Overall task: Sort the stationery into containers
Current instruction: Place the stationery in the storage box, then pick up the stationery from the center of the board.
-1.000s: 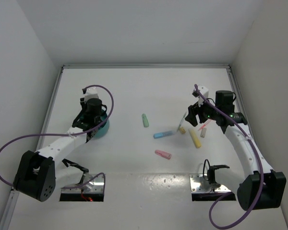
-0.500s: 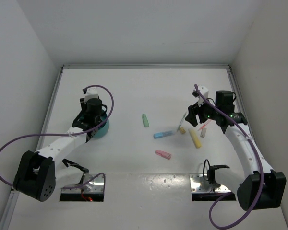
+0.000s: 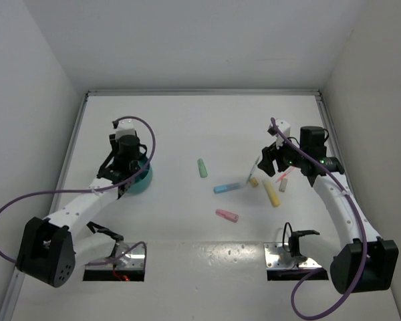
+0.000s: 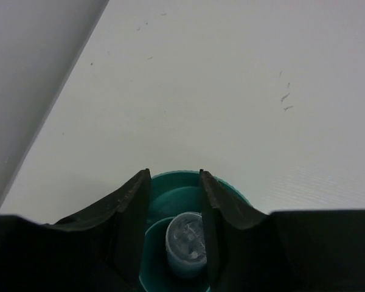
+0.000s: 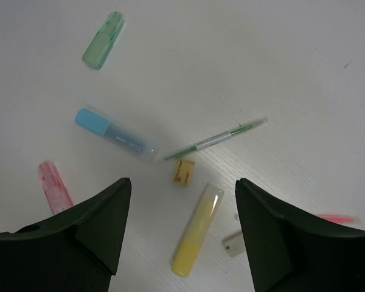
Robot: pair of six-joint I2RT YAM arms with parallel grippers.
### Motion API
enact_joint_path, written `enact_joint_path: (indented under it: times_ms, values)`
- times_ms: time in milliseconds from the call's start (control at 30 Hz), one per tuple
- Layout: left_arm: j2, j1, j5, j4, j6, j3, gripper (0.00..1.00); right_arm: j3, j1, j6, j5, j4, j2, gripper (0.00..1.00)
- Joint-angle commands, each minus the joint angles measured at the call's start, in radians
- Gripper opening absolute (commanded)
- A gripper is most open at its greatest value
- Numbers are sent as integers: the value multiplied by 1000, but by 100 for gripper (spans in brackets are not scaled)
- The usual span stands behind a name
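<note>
At the left of the overhead view, the left gripper [image 3: 125,175] sits over the teal holder [image 3: 143,180] and hides most of it. In the left wrist view, its two fingers [image 4: 131,204] hover above the rim on either side of the grey central tube [image 4: 185,240]. The jaws stand a little apart. The holder's lower part is cut off by the bottom edge of the frame.

Mid-frame on the table [image 3: 187,127], the stationery lies loose. A green marker [image 5: 103,41] is uppermost, with a blue marker [image 5: 114,135] below it. Lower left is a pink marker [image 5: 55,187], its end covered by a finger.

Further right lie a thin green pen [image 5: 216,139], a small yellow block [image 5: 183,172] and a yellow marker [image 5: 198,229]. A pale scrap [image 5: 233,244] is half hidden.

The right gripper [image 5: 182,182] hovers over these, spread wide and empty. At the far right, a pink pen [image 5: 336,218] pokes out from behind its finger.
</note>
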Motion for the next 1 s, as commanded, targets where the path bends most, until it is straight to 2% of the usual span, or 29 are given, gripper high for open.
enact_joint_path:
  times_ms: [0, 67, 100, 133, 167, 233, 267, 300, 333, 367, 400, 467, 500, 533, 567, 600, 667, 700, 733, 767, 800, 933, 967]
  values:
    - [-91, 3, 11, -24, -15, 71, 42, 43, -3, -9, -23, 11, -18, 70]
    - [-143, 3, 76, -49, -6, 118, 28, 43, -3, -9, -23, 11, -18, 70]
    - [-184, -12, 112, -93, -6, 144, 10, 43, -3, -9, -23, 11, -18, 70]
    - [-194, -23, 160, -119, -6, 175, 1, 43, -3, -9, -23, 11, -18, 65]
    - [-194, -33, 259, -155, -19, 248, 0, 43, -3, -9, -23, 11, -18, 51]
    - [-165, -70, 385, -277, -65, 325, 0, 43, -3, 1, -2, 23, -7, 0]
    - [-99, -81, 528, -320, -133, 400, 0, 43, -3, 14, 10, 23, 2, 0]
    - [-53, -93, 598, -363, -166, 437, 0, 43, -3, 14, 38, 32, 19, 0]
    - [4, -93, 666, -446, -211, 477, 0, 43, -3, 23, 50, 32, 30, 58]
    - [127, -112, 727, -481, -227, 512, 0, 43, -3, 37, 67, 32, 41, 93]
    - [186, -150, 781, -514, -249, 575, 26, 53, -3, 47, 93, 32, 53, 100]
    - [316, -203, 776, -538, -298, 618, 65, 66, 6, 48, 121, 18, 75, 100]
    - [348, -231, 742, -538, -316, 627, 65, 75, 6, 60, 136, 18, 87, 100]
    - [378, -291, 699, -538, -328, 643, 79, 75, 6, 60, 136, 18, 87, 95]
    - [407, -312, 653, -554, -368, 676, 80, 75, 6, 60, 164, 18, 96, 22]
    - [435, -332, 575, -564, -388, 695, 79, 75, 6, 90, 187, 31, 105, 0]
    - [524, -357, 497, -612, -475, 765, 36, 75, 6, 100, 230, 40, 105, 0]
    - [562, -357, 486, -653, -508, 801, 22, 75, 6, 100, 239, 51, 105, 3]
    - [642, -366, 464, -687, -537, 833, 7, 75, 6, 109, 250, 51, 105, 13]
    - [679, -366, 441, -769, -596, 866, 7, 75, 6, 109, 262, 60, 105, 25]
    - [710, -378, 441, -781, -597, 905, 9, 75, 6, 109, 262, 60, 105, 30]
    - [788, -402, 432, -781, -634, 927, 21, 75, 6, 109, 282, 60, 114, 32]
    - [799, -414, 421, -781, -634, 927, 37, 75, 6, 109, 282, 60, 114, 32]
